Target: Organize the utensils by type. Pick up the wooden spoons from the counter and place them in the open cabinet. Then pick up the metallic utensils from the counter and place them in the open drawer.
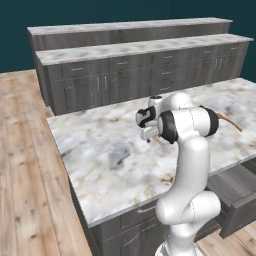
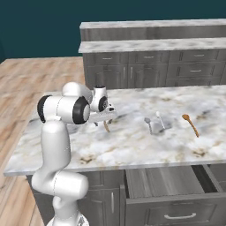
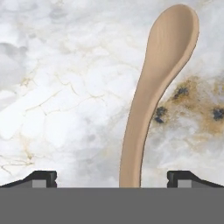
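Observation:
A light tan wooden spoon [image 3: 151,100] lies on the marble counter [image 2: 132,145] right under my gripper [image 3: 112,179]. Its handle end sits between the open fingertips [image 3: 41,177], a little nearer the right one, and its bowl points away. The fingers hold nothing. From the base views the gripper [image 2: 106,117] [image 1: 149,134] hovers low over this spoon [image 2: 106,126] [image 1: 159,141]. A second wooden spoon [image 2: 191,124] [image 1: 232,122] lies farther right. Small silver metallic utensils [image 2: 157,119] rest between the two. The open drawer [image 2: 167,183] [image 1: 240,192] juts out below the counter's front. The open cabinet is out of view.
A long run of grey base units [image 2: 154,70] with a marble top and a raised shelf stands behind the island. Wooden floor [image 1: 25,165] surrounds the island. The pulled-out drawer sticks into the space at the front right.

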